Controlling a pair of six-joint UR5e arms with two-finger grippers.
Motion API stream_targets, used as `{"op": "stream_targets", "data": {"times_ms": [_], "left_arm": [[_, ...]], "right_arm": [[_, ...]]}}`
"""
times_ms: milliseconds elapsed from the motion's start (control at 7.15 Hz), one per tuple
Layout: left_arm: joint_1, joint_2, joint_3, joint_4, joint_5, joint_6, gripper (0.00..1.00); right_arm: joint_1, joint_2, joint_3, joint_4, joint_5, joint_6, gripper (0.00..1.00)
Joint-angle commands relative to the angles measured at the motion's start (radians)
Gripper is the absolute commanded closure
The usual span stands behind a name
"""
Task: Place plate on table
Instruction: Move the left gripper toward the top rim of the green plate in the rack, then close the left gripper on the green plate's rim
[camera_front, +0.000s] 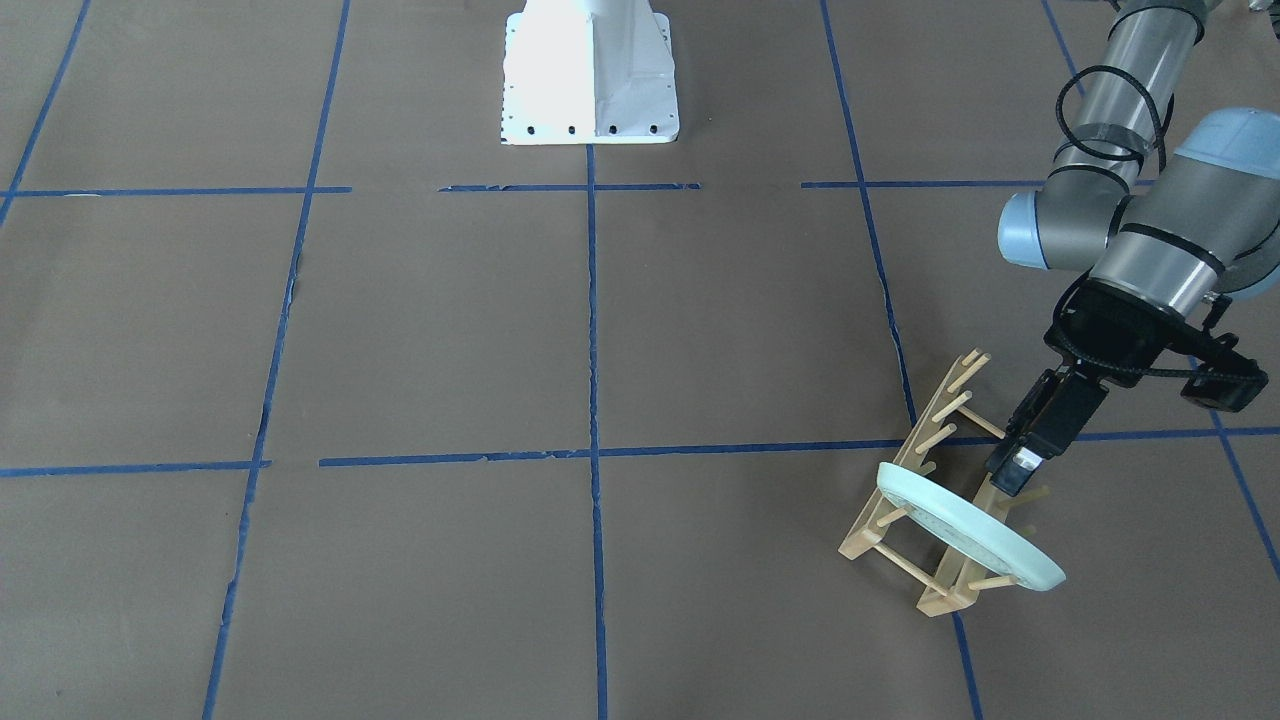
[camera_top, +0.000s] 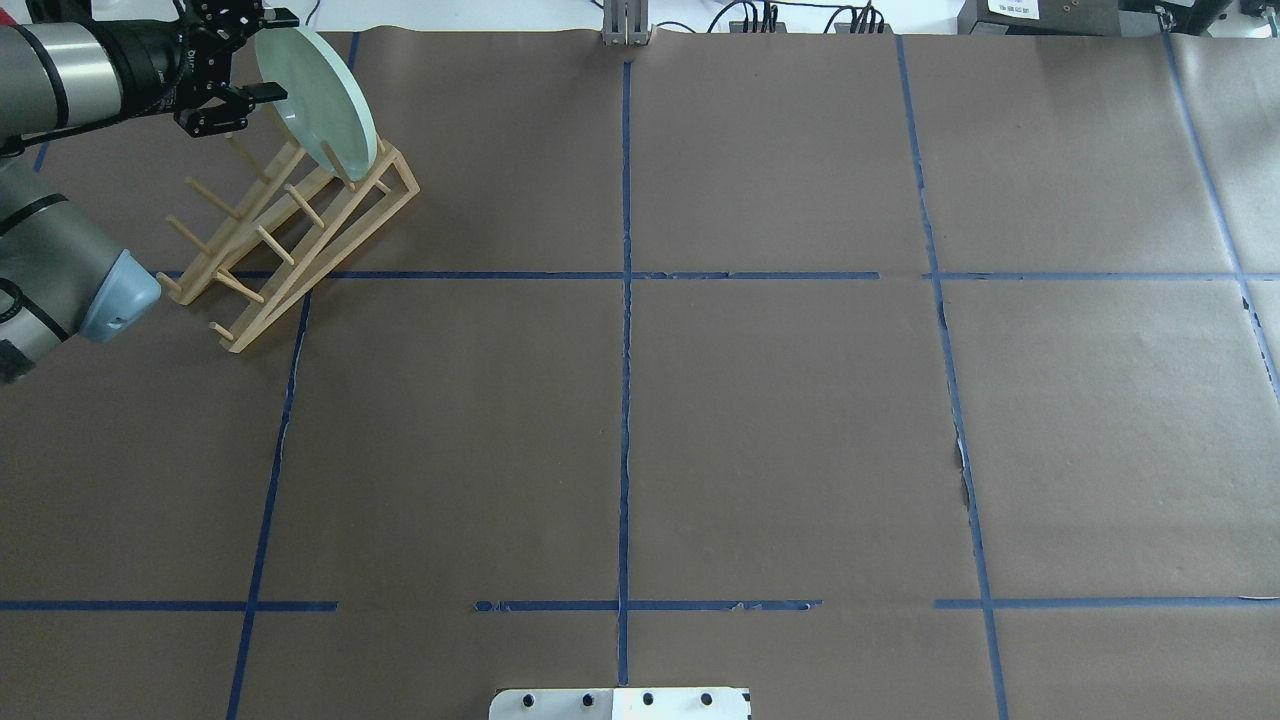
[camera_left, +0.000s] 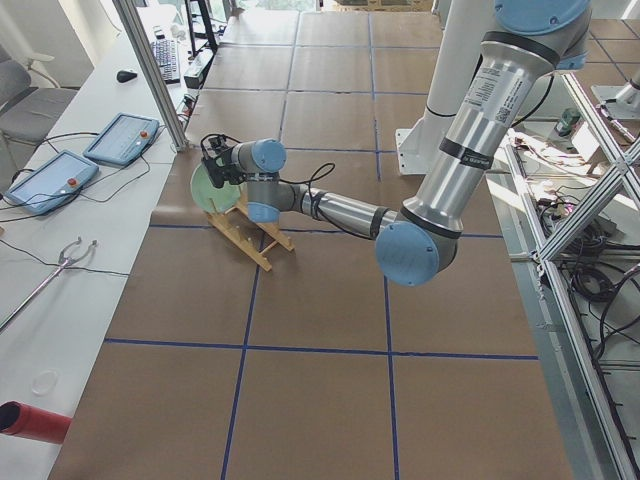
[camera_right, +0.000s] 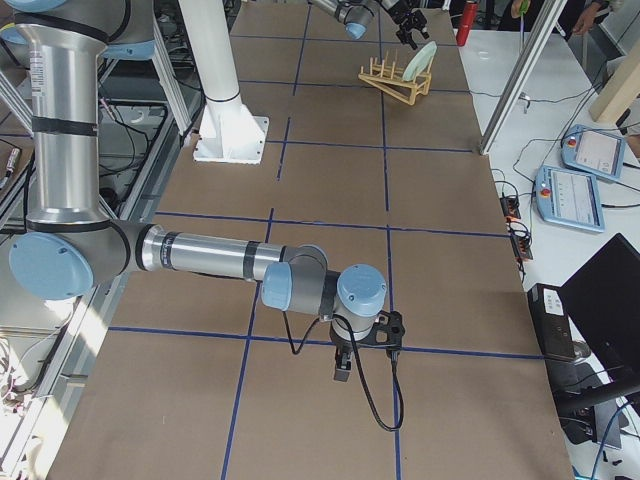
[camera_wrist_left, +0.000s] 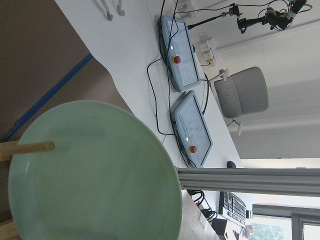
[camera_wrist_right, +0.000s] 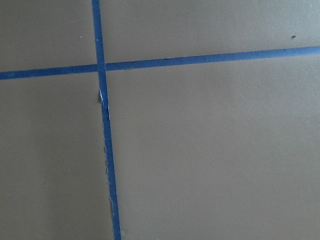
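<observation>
The pale green plate (camera_front: 965, 535) stands tilted between the pegs of a light wooden rack (camera_front: 862, 545) on the brown table (camera_front: 450, 330). In the overhead view the plate (camera_top: 315, 100) is at the far left corner. My left gripper (camera_front: 1010, 478) is open and level with the plate's upper part, its fingers close beside the rim (camera_top: 245, 108). The left wrist view looks at the plate's face (camera_wrist_left: 95, 175), with one rack peg (camera_wrist_left: 27, 148) across it and no fingers showing. My right gripper (camera_right: 343, 372) hangs low over the table far from the plate; I cannot tell if it is open or shut.
The white robot base (camera_front: 590, 80) stands at the middle of the robot's side. The rack (camera_top: 265, 320) lies near the table's far edge. Beyond that edge is a white bench with teach pendants (camera_wrist_left: 187, 60). The right wrist view shows only table and blue tape (camera_wrist_right: 102, 100).
</observation>
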Motion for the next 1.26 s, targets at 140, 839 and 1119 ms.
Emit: {"op": "stream_targets", "data": {"times_ms": [140, 839, 1119], "left_arm": [[0.011, -0.007, 0.011, 0.001, 0.024, 0.002, 0.45], [0.011, -0.027, 0.017, 0.007, 0.024, 0.002, 0.52], [0.011, -0.028, 0.023, 0.007, 0.024, 0.004, 0.55]], "right_arm": [[0.0, 0.0, 0.0, 0.0, 0.0, 0.0, 0.0], [0.0, 0.0, 0.0, 0.0, 0.0, 0.0, 0.0], [0.0, 0.0, 0.0, 0.0, 0.0, 0.0, 0.0]]}}
